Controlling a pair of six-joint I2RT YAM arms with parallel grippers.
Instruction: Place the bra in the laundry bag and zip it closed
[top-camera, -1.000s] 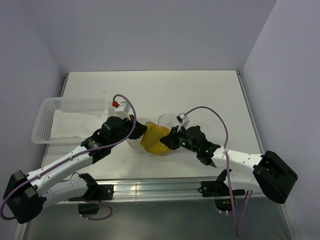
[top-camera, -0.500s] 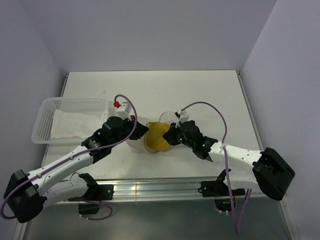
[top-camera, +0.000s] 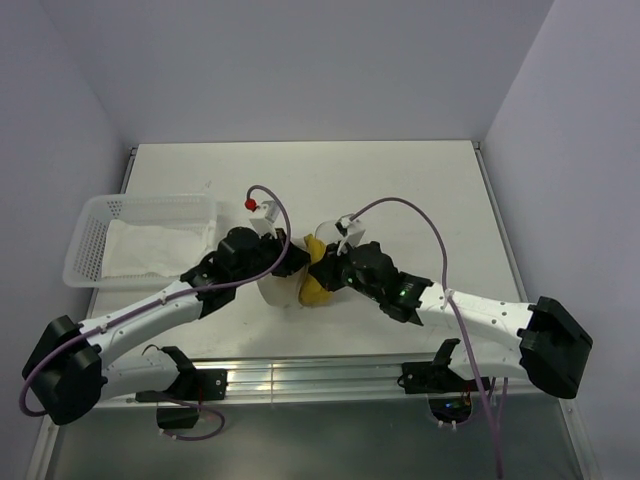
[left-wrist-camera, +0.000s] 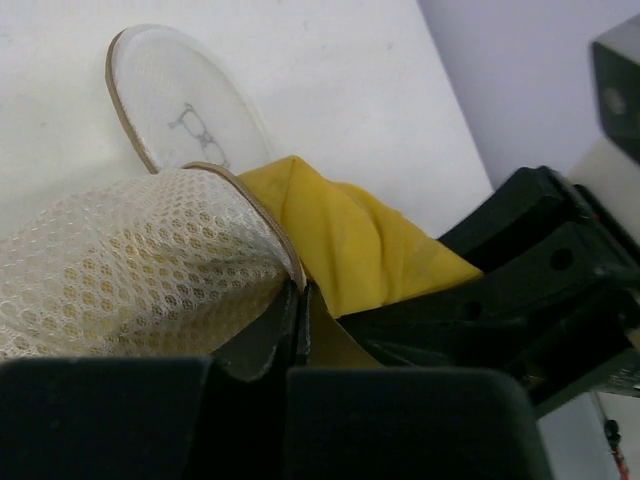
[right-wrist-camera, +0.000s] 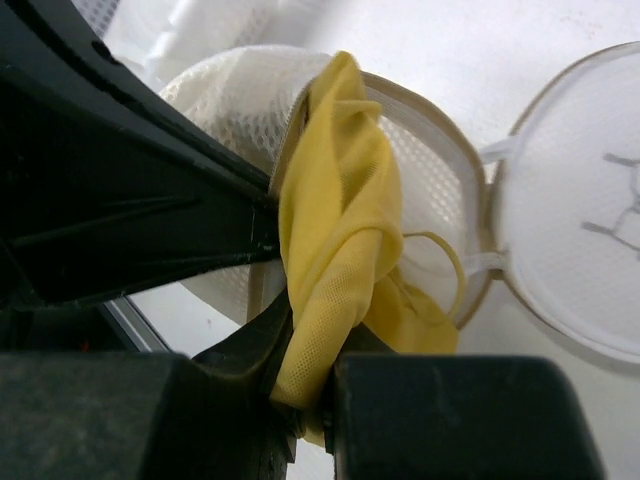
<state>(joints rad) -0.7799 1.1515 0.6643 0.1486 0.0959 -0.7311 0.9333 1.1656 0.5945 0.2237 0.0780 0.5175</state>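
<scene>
mustard-yellow bra (top-camera: 312, 291) between left hand (top-camera: 292, 265) and right hand (top-camera: 320, 271), at the laundry bag (top-camera: 271, 293)

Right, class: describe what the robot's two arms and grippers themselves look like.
The left arm and right arm share white tubular links and black joint housings. The left gripper and right gripper are black, two-fingered. A thin purple cable loops along each arm; the left one meets a small red-tipped white connector.

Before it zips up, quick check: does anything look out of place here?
The bra is only partly inside the laundry bag: a fold hangs out over the rim, pinched by the right gripper. The left gripper clamps the rim, and the lid lies flipped open. Zipping now would likely snag fabric.
</scene>
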